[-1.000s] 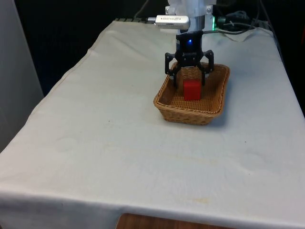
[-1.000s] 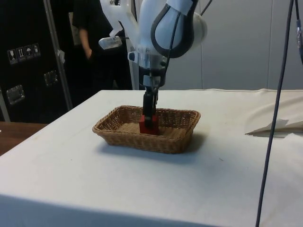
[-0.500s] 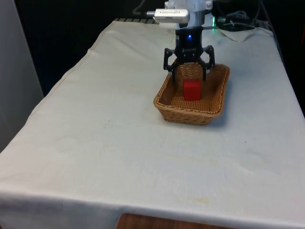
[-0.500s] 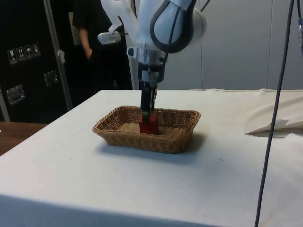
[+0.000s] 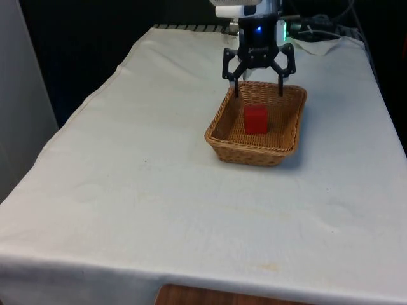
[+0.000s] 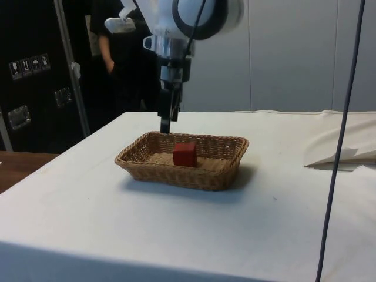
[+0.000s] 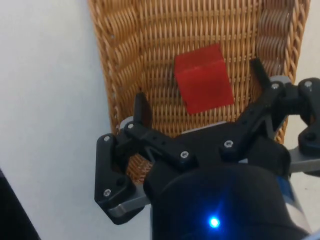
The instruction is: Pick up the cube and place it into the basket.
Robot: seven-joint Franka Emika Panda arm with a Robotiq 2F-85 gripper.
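white cloth (image 5: 159,190): cube (image 5: 256,119) in basket (image 5: 280,149), claw (image 5: 259,89) apart

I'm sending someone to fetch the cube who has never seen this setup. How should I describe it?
On the table under the white cloth sits one shallow woven wicker basket. The cube rests on its floor, below the open gripper. It is small, solid red, and alone in the basket.

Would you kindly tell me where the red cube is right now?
The red cube rests on the floor of the wicker basket, right of centre in the front view, with the open gripper above its near half.
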